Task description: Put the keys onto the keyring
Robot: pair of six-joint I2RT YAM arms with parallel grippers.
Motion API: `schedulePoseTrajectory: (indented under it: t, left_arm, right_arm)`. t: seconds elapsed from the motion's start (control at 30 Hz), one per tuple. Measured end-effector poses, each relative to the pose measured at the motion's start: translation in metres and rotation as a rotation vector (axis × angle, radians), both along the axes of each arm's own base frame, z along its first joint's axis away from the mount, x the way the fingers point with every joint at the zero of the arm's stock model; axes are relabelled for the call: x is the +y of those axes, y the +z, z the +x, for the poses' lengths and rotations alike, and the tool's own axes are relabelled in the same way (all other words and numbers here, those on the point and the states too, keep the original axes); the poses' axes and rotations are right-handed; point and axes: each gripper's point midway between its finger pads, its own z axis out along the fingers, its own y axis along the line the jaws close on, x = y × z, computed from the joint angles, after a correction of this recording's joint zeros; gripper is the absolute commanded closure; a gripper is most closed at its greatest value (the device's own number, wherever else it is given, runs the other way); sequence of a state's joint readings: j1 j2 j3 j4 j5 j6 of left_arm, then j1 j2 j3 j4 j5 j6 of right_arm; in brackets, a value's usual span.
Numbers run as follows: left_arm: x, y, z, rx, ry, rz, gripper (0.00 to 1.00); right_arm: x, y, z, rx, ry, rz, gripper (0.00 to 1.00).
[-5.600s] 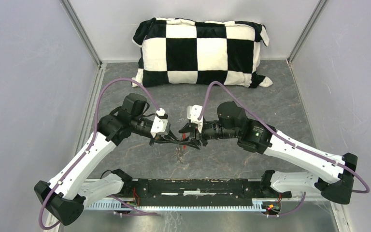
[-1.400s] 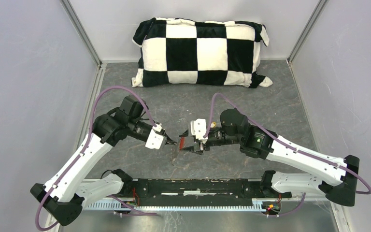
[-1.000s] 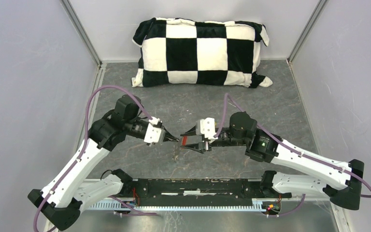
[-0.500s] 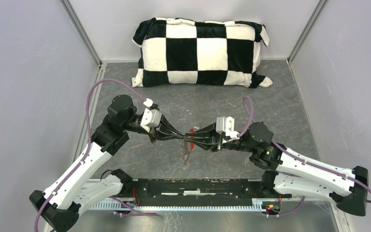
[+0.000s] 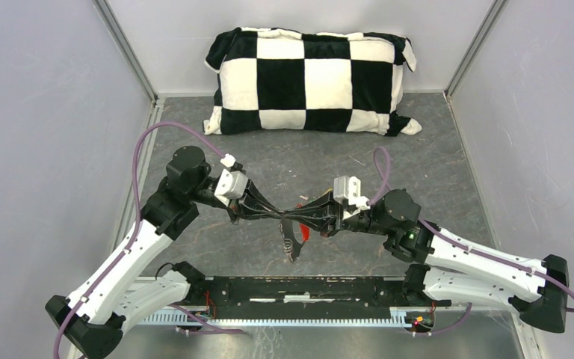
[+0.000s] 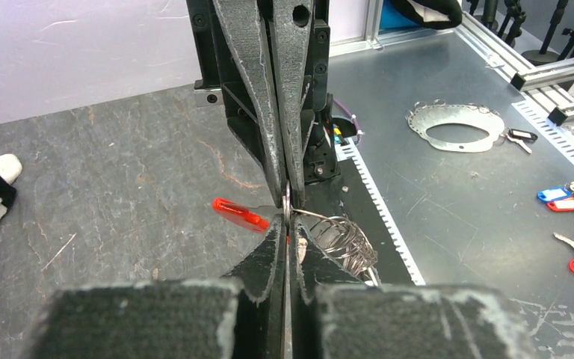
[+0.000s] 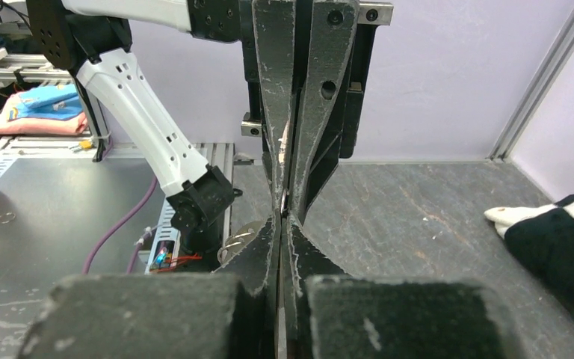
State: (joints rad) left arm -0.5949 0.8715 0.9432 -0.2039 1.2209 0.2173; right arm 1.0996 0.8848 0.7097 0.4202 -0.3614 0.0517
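Well above the desk (image 5: 418, 149), midway along its near edge, the left gripper (image 5: 282, 217) and the right gripper (image 5: 294, 219) meet tip to tip. Both pairs of fingers are closed, and the thin silver keyring (image 6: 288, 212) is pinched where they meet. The left wrist view shows the ring edge-on and upright, its plane in line with both sets of fingers. Neither arm is nearer to it, since each appears to have a hold.

A red tag (image 6: 238, 214) sticks out level from the ring, with its long axis crossing the line of the fingers. A tangle of metal loops hangs below, on the side of the desk's near edge.

I cannot pick out the keys anywhere near the fingertips, so they look not yet threaded. With both grippers occupied, one would likely have to let go before it could fetch a key. The coming move seems to turn on holding the ring steady and edge-on.

A checked pillow (image 5: 310, 78) lies along the far edge, well apart. No box or tray shows on the desk.
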Motion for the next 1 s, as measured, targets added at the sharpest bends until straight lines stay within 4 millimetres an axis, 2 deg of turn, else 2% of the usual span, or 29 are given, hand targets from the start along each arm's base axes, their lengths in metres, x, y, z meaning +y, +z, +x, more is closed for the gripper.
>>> schedulePoseTrajectory:
  t: [0.07, 0.23, 0.27, 0.33, 0.47, 0.8, 1.0]
  left_arm:
    - [0.001, -0.003, 0.000, -0.005, -0.002, 0.009, 0.89]
    - [0.004, -0.008, 0.002, -0.037, 0.002, 0.050, 0.83]
    - [0.004, -0.008, 0.003, -0.045, 0.002, 0.057, 0.79]
    - [0.005, -0.011, 0.003, -0.051, 0.000, 0.069, 0.65]
    - [0.007, -0.020, 0.002, -0.040, 0.010, 0.101, 0.59]
    - [0.011, -0.030, 0.010, -0.052, 0.073, 0.162, 0.65]
    - [0.010, -0.036, 0.014, -0.029, 0.085, 0.188, 0.76]
  right_arm:
    - [0.002, -0.003, 0.001, 0.021, 0.003, -0.030, 1.00]
    - [0.009, 0.001, 0.005, 0.070, 0.001, -0.126, 1.00]
    - [0.011, 0.000, 0.006, 0.081, -0.002, -0.149, 1.00]
    - [0.012, -0.002, 0.008, 0.100, -0.004, -0.192, 1.00]
    - [0.011, -0.007, 0.012, 0.128, -0.025, -0.275, 1.00]
    - [0.009, -0.021, 0.019, 0.136, -0.046, -0.461, 1.00]
    - [0.010, -0.033, 0.020, 0.141, -0.035, -0.532, 0.99]
